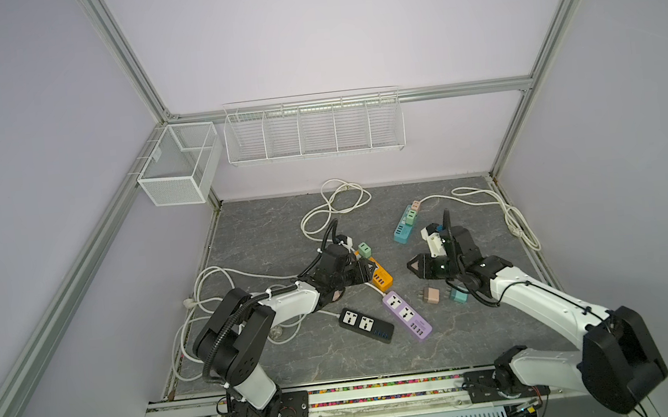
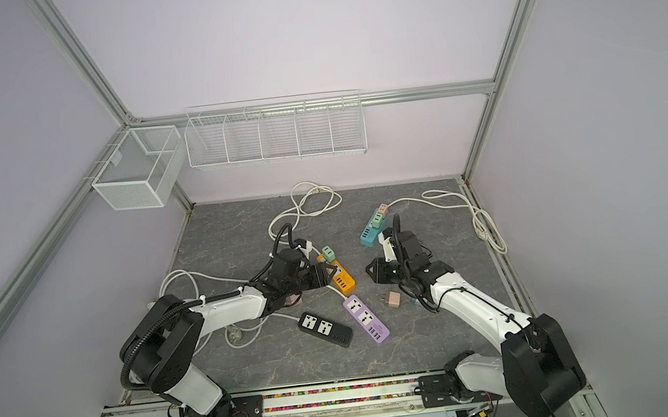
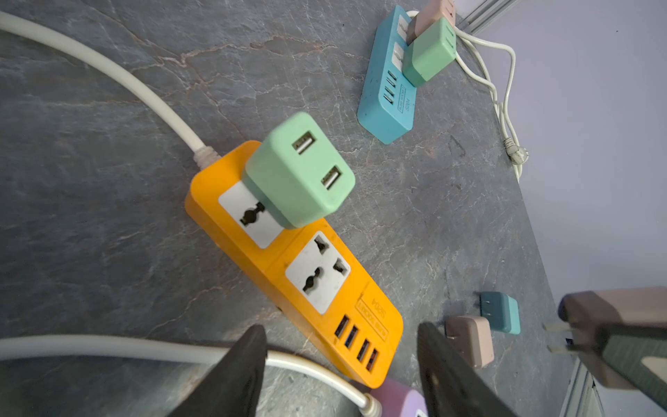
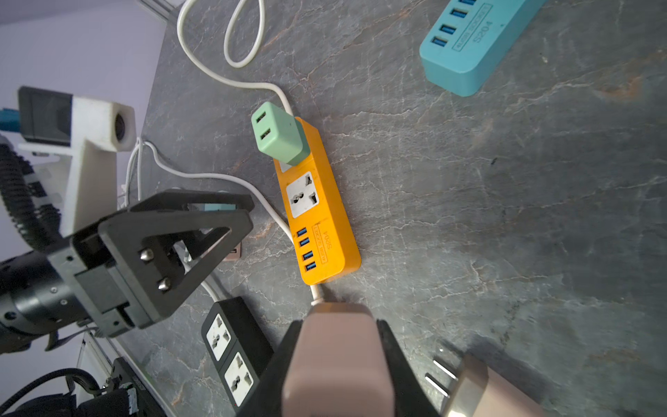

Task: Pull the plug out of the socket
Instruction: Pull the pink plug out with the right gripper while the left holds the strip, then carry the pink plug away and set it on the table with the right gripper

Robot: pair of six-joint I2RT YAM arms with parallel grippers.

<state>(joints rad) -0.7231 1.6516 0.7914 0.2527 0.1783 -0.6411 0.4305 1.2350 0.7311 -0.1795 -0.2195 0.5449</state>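
Left claw (image 3: 343, 328) stands open over the USB end of the orange strip (image 3: 285, 249), holding nothing. Right claw (image 4: 337, 325) is closed on a beige plug (image 4: 335, 361). The green plug (image 3: 299, 169) remains seated in the strip's socket nearest the cord. Risk: with nothing pinning it, the strip may lift off the bench (image 3: 108, 180) when I pull the plug.

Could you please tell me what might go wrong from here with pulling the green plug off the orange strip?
1. Nothing pins the orange strip: the left gripper is open and the right gripper is shut on a pink plug, so pulling the green plug may lift the whole strip.
2. A white cord runs under the left gripper's fingers and could get caught as they close.
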